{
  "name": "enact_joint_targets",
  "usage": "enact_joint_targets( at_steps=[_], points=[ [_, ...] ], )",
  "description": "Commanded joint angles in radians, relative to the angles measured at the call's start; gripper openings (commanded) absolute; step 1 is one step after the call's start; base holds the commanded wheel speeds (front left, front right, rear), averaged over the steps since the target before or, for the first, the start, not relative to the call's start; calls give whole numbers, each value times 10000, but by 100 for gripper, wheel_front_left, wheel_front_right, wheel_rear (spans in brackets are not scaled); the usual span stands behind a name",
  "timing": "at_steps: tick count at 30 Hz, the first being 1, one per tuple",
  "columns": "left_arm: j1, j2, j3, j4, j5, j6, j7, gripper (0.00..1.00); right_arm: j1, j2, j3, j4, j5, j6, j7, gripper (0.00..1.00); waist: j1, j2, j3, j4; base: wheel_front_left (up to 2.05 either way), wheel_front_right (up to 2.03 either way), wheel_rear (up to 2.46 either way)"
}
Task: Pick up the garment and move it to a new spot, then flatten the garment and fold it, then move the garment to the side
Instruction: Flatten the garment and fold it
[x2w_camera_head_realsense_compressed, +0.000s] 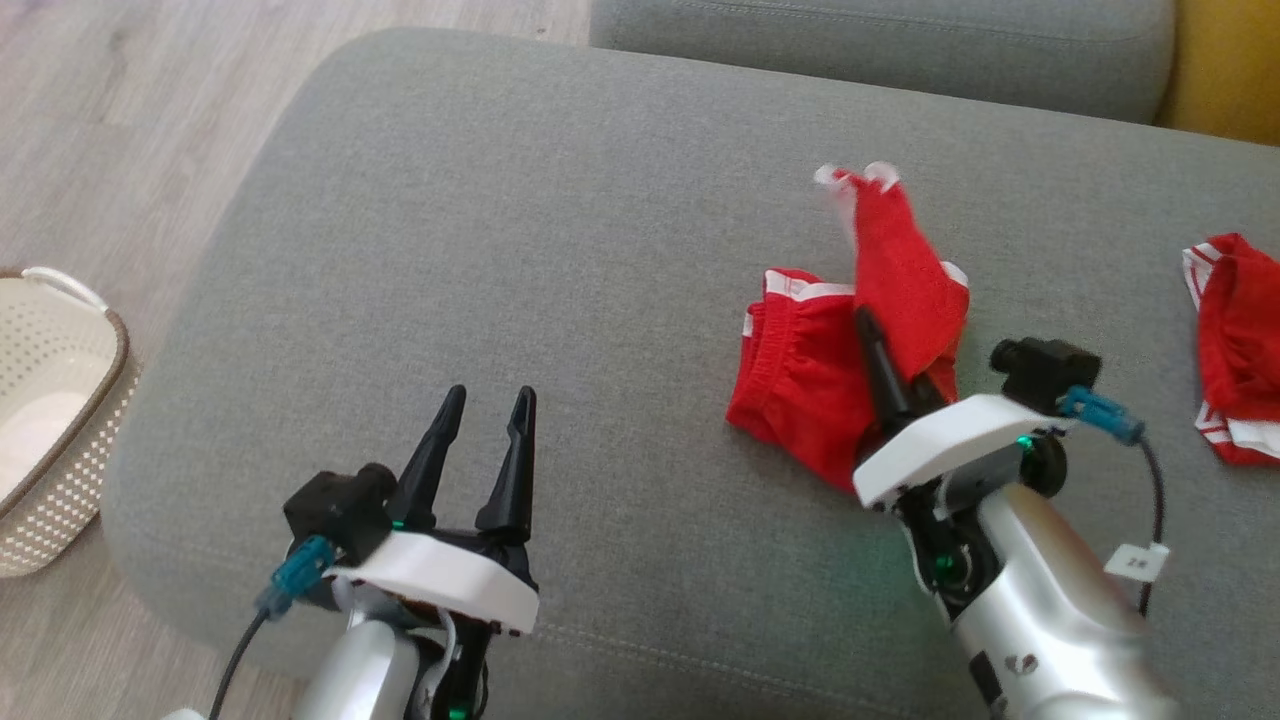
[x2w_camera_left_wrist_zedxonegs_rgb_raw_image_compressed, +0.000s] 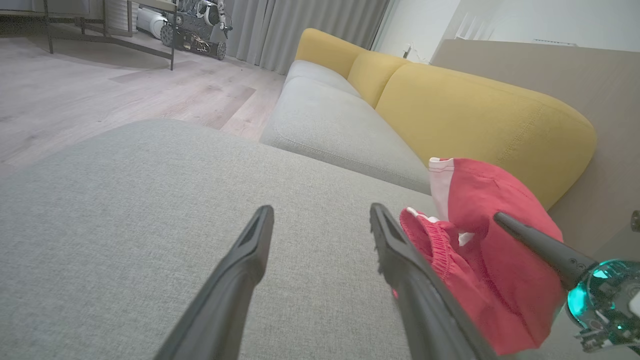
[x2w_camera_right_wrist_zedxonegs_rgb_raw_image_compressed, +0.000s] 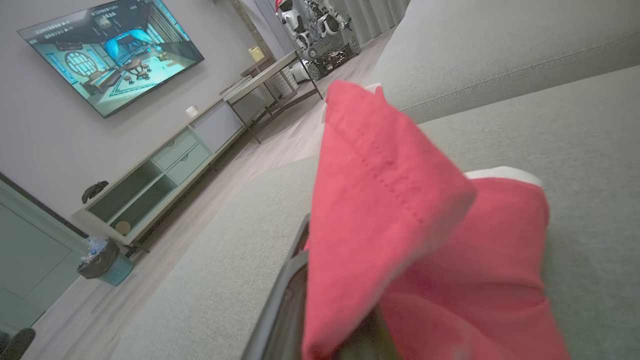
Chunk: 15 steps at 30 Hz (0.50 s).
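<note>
The red garment lies on the grey sofa cushion, over on the robot's right side. The right tool is right at it. The left tool is well apart from it, out over bare cushion, so the right arm is the nearer 1. From the left tool, the garment lies to the right.

The right tool is clenched on 1 flap of the garment and holds that flap up. The flap stands tall and points toward the back of the sofa. The rest sits bunched on the cushion, with the stretchy waist edge on its left side. 1 finger of the right tool is hidden under the cloth, so it may be pinching 1 layer or 2.

The left tool is wide open. It holds nothing and touches nothing.

The garment looks far from flat. To spread it, the left tool would likely need to reach right and take the low side.
</note>
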Motion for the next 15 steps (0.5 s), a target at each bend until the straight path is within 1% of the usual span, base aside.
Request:
enact_joint_targets(
  at_steps=[1, 8, 9, 10, 15],
  points=[
    [-257, 49, 279, -282, -28, 47, -122, 100, -110, 64, 376, -341, -165, 67, -8, 0, 0, -1, 18, 57, 0, 0, 0],
    [-219, 49, 307, -240, 13, 33, -122, 100, 108, 64, 1207, -432, -122, 67, 138, 0, 0, -1, 57, 116, 0, 0, 0],
    [-214, 49, 307, -231, 21, 31, -122, 100, 115, 64, 1285, -405, -169, 67, 139, 37, 0, -1, 60, 107, 0, 0, 0],
    [-214, 49, 303, -223, 26, 29, -122, 100, 118, 64, 1358, -375, -211, 67, 135, 100, 0, -1, 68, 101, 0, 0, 0],
    [-262, 49, 274, -203, 33, 17, -122, 100, 149, 64, 2026, -400, 109, 67, 423, 100, 0, -1, 127, 81, 0, 0, 0]
  ],
)
